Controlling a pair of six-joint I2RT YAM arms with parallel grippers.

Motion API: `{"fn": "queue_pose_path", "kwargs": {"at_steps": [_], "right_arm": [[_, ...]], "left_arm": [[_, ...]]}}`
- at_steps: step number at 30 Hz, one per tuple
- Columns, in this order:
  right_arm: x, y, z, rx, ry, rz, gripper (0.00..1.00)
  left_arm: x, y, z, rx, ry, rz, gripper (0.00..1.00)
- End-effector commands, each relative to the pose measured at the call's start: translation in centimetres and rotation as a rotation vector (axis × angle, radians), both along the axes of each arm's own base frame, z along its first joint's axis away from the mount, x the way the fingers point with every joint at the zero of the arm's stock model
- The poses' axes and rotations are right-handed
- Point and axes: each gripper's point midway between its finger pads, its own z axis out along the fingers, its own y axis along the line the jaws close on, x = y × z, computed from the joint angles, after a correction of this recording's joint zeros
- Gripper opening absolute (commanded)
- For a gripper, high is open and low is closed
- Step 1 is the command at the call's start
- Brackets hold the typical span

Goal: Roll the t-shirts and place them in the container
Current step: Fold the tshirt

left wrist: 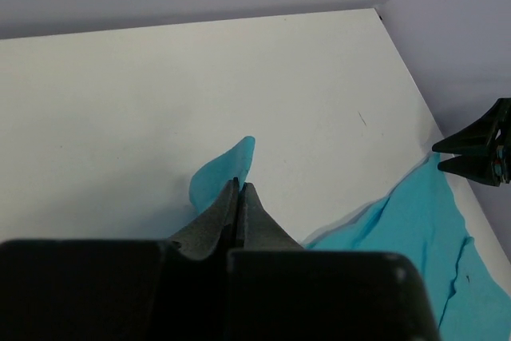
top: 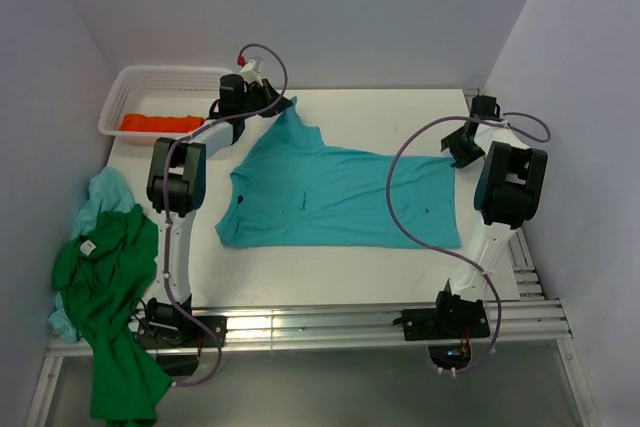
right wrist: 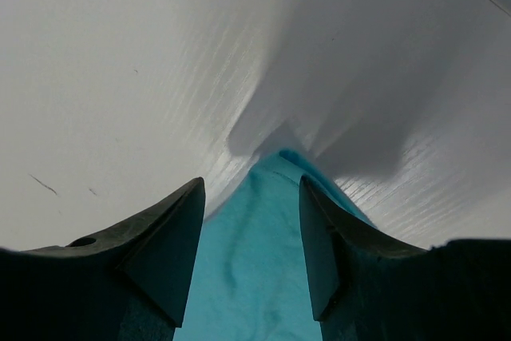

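The left tool (left wrist: 238,189) was pinched shut on the turquoise t-shirt (top: 340,192), but the right tool (right wrist: 251,188) was open, so one-sided pulling could bunch it.

We take this for a robotics lab, and more exactly a closed test cell. We see a bare white surface (top: 330,267) boxed in on three sides by plain pale walls (top: 300,7), much like a booth. Along its near edge run aluminium rails (top: 330,319). Bolted to them stand the left arm (top: 175,187) and the right arm (top: 508,187), black-and-white machines, each trailing a long looped cable (top: 390,179) from its base.
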Motion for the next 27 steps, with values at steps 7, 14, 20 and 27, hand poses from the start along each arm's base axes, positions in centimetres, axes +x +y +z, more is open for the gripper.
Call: {"fn": "queue_pose_path", "kwargs": {"at_steps": [7, 14, 20, 27], "right_arm": [[1.5, -1.0, -0.3, 0.030, -0.011, -0.049, 0.57], [1.3, -1.6, -0.4, -0.016, 0.049, -0.027, 0.46], [0.5, -2.1, -0.4, -0.096, 0.118, -0.012, 0.38], [0.7, -1.7, -0.2, -0.092, 0.099, 0.009, 0.11]], "left_arm": [[-0.8, 0.1, 7.9, 0.003, -0.211, -0.025, 0.00], [-1.7, 0.1, 8.7, 0.009, -0.226, -0.036, 0.00], [-2.8, 0.6, 9.2, 0.031, -0.240, -0.028, 0.00], [-3.8, 1.0, 9.6, 0.057, -0.255, -0.026, 0.00]]}}
